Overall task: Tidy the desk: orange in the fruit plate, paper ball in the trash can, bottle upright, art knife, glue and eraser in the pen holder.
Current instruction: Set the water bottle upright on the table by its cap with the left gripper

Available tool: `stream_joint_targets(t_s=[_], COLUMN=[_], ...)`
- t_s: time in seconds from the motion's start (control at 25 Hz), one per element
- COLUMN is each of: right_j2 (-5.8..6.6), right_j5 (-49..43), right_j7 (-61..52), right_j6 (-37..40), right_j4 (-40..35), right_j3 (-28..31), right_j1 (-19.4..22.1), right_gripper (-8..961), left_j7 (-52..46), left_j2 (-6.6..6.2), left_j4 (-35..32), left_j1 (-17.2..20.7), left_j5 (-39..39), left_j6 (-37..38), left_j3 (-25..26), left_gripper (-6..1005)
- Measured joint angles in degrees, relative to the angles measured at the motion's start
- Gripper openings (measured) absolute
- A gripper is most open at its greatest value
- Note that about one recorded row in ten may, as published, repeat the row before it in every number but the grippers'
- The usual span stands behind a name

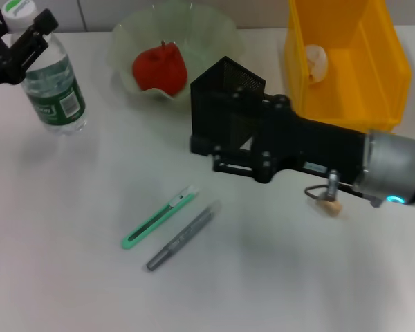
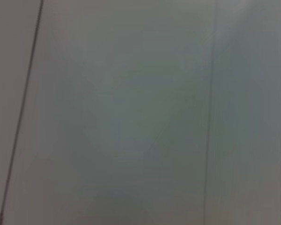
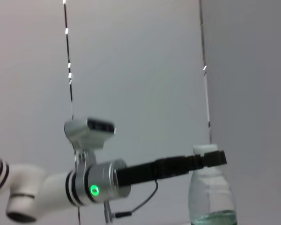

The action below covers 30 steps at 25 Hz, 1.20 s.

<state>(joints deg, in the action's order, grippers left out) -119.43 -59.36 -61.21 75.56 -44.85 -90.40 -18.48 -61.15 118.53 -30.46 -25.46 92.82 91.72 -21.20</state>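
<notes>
The bottle (image 1: 54, 86) is held upright at ten o'clock above the white desk (image 1: 69, 277), the left gripper (image 1: 24, 34) clamped on its neck under the white cap; its green label's writing is unreadable. The right gripper (image 1: 200, 149) hovers beside the pen holder (image 1: 225, 86), and its fingers are parted. Art knife (image 1: 159, 218) lies at six o'clock. Both wrist views show grey wall panels (image 3: 131, 70); the left wrist view shows only these, blurred.
</notes>
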Motion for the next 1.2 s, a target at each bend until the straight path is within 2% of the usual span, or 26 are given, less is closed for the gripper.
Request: stream_joint_targets(t_s=[0.12,0.56,0.8,1.2], right_j2=[0.01,-0.4,-0.43,-0.46], right_j5=[2.0,2.9,6.0,6.3], right_j7=[1.8,9.5,10.7,10.9], right_j6=[3.7,7.2,8.0,7.7], right_j4=[4.7,10.1,14.4,15.2], right_j3=[1.6,0.3,-0.3,-1.2], right_j1=[-0.1,-0.5,-2.4,-2.8], right_gripper=[730,730,730,730], left_j7=[2.6,8.7,10.3,15.0], left_j2=[0.02,0.12,0.16,0.21], left_j4=[3.0,7.7,8.4,12.5], left_j1=[-1.0,-3.6,-4.0,-5.3], left_j5=[-2.6,-3.8,-3.8,-5.0], left_j6=[-3.0,-10.5,-11.8,-16.5], left_j3=[0.0,-0.2,-0.2,0.2], left_gripper=[449,451,452,454])
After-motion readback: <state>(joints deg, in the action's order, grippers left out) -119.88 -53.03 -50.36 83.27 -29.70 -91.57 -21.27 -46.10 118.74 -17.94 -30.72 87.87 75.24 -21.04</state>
